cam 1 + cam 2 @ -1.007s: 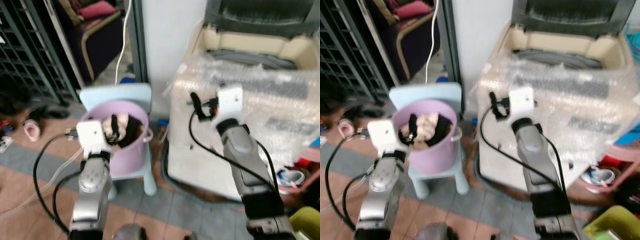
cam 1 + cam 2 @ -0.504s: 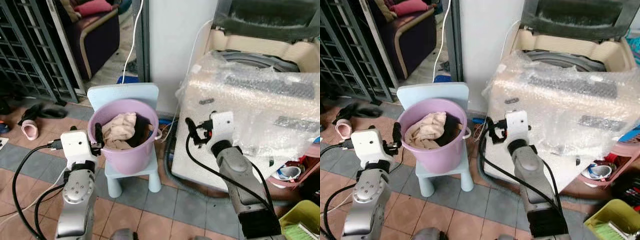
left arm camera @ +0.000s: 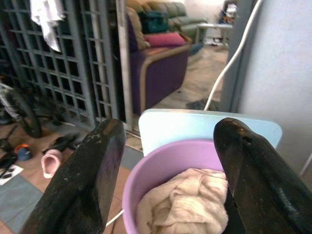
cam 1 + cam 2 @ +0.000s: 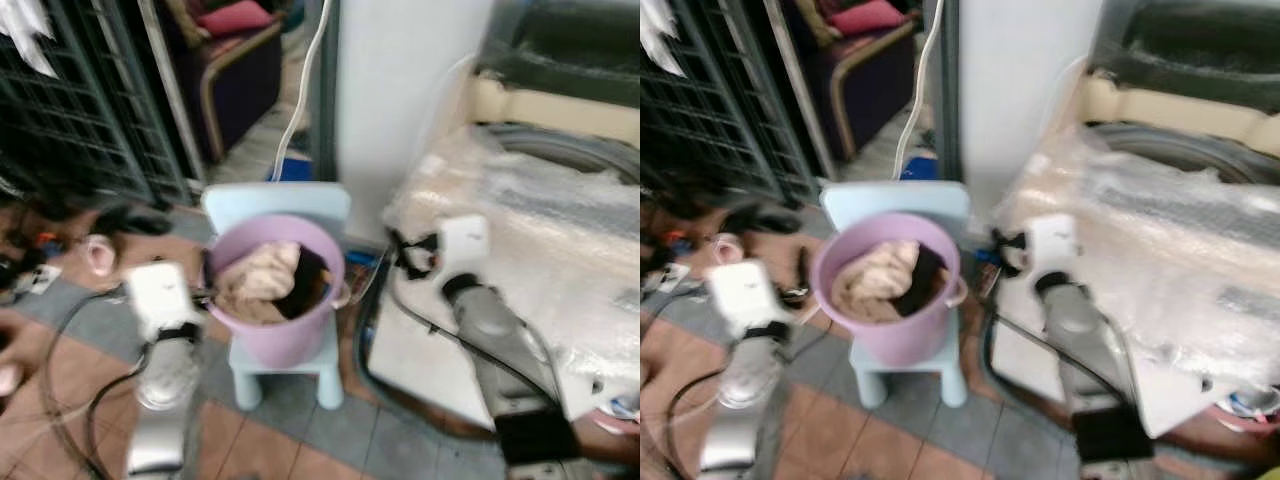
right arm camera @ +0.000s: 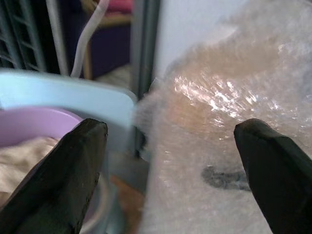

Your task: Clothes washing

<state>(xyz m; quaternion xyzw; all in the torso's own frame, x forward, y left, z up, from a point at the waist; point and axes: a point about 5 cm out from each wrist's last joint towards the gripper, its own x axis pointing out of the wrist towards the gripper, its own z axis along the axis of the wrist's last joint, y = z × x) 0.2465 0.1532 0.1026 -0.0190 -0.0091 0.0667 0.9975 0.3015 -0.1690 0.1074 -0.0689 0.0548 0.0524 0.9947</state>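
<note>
Left wrist view – left claw (image 3: 168,165) agape nr bucket (image 3: 175,161); clothes (image 3: 187,204) inside.

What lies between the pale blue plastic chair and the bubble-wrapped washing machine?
Between the pale blue plastic chair and the bubble-wrapped washing machine, the right eye view shows tiled floor with a dark hose.

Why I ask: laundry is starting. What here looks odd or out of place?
The washing machine is wrapped in bubble wrap, and the purple bucket of clothes stands perched on a small blue chair. Nothing looks spilled.
</note>
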